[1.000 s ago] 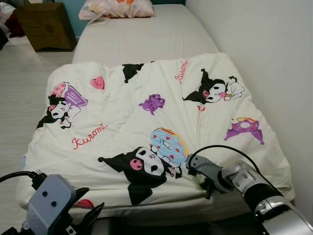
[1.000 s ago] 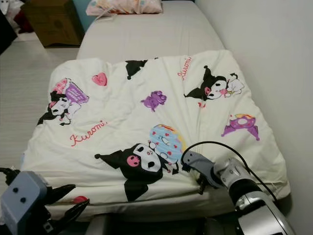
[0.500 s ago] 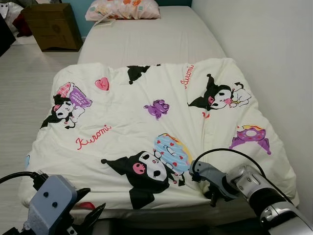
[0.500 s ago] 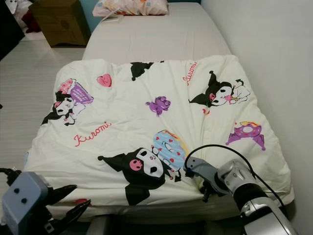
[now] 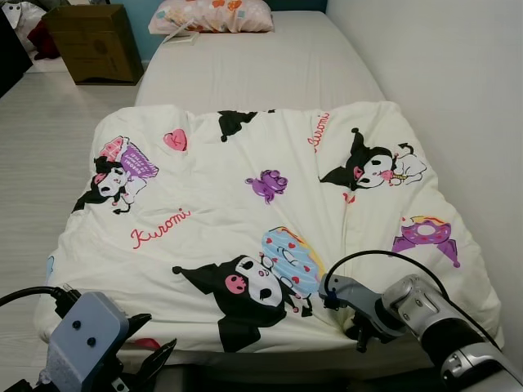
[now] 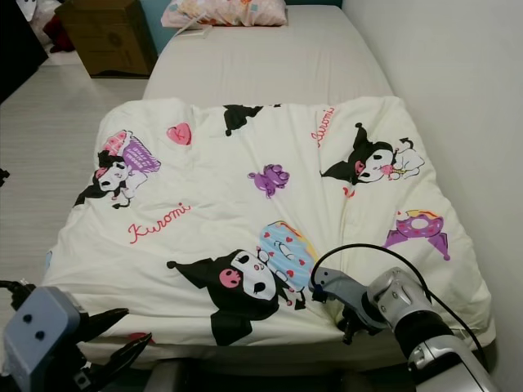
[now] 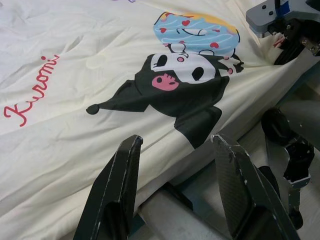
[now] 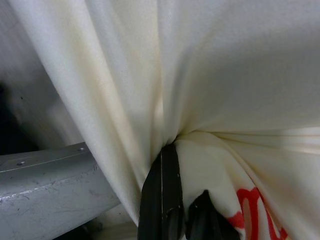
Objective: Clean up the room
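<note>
A cream quilt [image 5: 245,204] printed with black cartoon characters, hearts and red lettering covers the near half of the bed. My right gripper [image 5: 357,325] is at the quilt's near edge, right of the middle, shut on a pinched fold of the fabric [image 8: 170,125]; creases radiate from the pinch. My left gripper [image 7: 175,190] is open just off the bed's near left corner, its black fingers [image 5: 151,363] above the quilt's edge and holding nothing.
The bare grey mattress [image 5: 261,65] stretches beyond the quilt to a floral pillow [image 5: 216,15] at the head. A white wall [image 5: 441,82] runs along the bed's right side. A brown cabinet [image 5: 86,41] stands on the pale floor [image 5: 41,139] at the far left.
The whole view has shifted to the right as the camera moved. My right gripper stays shut on the quilt's near edge and has drawn it slightly toward me. The left gripper has kept its pose.
</note>
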You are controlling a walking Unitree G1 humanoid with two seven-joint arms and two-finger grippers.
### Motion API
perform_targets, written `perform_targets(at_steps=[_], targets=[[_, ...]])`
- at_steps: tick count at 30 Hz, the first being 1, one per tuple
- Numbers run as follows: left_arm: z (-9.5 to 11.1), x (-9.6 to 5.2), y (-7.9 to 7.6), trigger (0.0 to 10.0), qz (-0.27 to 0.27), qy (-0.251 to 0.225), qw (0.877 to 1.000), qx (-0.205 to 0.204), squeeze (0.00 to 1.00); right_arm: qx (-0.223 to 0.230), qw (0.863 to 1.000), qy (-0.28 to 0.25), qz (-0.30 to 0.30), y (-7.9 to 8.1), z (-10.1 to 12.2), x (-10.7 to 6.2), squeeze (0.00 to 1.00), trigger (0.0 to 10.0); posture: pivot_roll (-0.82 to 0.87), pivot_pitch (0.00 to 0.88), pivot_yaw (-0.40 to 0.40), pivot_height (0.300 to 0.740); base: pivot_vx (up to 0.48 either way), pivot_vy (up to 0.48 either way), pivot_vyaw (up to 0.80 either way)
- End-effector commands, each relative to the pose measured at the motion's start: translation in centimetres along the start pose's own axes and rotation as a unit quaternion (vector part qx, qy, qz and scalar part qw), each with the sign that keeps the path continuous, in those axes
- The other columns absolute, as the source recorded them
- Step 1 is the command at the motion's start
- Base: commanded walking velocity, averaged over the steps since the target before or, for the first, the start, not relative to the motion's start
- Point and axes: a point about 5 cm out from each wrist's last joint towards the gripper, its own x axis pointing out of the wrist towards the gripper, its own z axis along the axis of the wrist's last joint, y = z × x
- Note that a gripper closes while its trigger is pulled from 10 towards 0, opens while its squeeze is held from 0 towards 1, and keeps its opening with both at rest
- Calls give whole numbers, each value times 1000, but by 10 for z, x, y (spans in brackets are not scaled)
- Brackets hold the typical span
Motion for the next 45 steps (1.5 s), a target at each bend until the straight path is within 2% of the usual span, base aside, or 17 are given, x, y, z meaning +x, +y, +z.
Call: perform_targets(at_steps=[1,4,5,6,7,12,13,19,20,21,27,29,33,35,36,38,45], targets=[[-1,-1,-3,10000,-11,8,1000,5,0,50,990,94,93,33,-50,32,0,4941,116,428,5,571,0,0,0],[-1,-1,-3,10000,-10,8,1000,5,0,46,991,95,80,31,-50,31,0,4941,116,428,5,571,0,0,0],[-2,-1,-3,10000,-10,9,1000,5,0,51,992,96,71,30,-50,31,243,10000,116,428,6,571,0,0,0],[-2,-1,-3,10000,-10,9,1000,5,0,51,992,96,71,30,-50,31,243,10000,116,428,6,571,0,0,0],[-2,-1,-3,10000,-11,8,1000,5,0,56,991,95,69,29,-50,30,706,10000,115,427,6,571,0,0,0],[-2,-1,-4,10000,-11,8,1000,5,0,62,991,95,68,29,-49,29,804,10000,115,427,7,571,0,0,0],[-2,0,-4,10000,-12,7,1000,4,0,63,992,97,54,25,-49,25,1000,10000,113,423,7,571,0,0,0],[-2,0,-4,10000,-12,6,1000,4,0,49,993,101,33,20,-48,20,1000,10000,113,425,7,571,0,0,0],[-2,0,-4,10000,-13,6,1000,5,0,37,993,107,26,18,-49,17,298,10000,114,426,8,571,0,0,0],[-2,0,-4,10000,-15,6,1000,4,0,36,995,88,20,13,-42,10,0,10000,114,427,9,571,0,0,0],[-2,0,-5,10000,-19,4,1000,1,0,16,1000,-11,12,-1,-5,-20,0,10000,105,425,9,571,0,0,0],[-2,2,-3,10000,-14,0,1000,-1,0,6,994,-111,18,-3,25,-36,0,10000,100,428,8,571,0,0,0],[-1,4,-2,10000,-9,-5,1000,-3,0,-2,982,-186,31,-1,45,-50,0,10000,97,431,8,571,0,0,0],[-1,5,-3,10000,-12,-8,1000,-7,0,-13,947,-308,88,9,74,-68,0,10000,97,431,5,571,0,0,0],[-1,5,-3,10000,-12,-8,1000,-7,0,-13,947,-308,88,9,74,-68,0,10000,97,431,5,571,0,0,0],[-1,5,-3,10000,-8,-10,1000,-11,0,-17,919,-377,111,14,89,-73,0,10000,99,427,7,571,0,0,0],[-3,8,5,10000,10,-8,1000,-1,0,35,926,-372,58,7,82,-50,0,10000,107,428,6,571,0,0,0]])
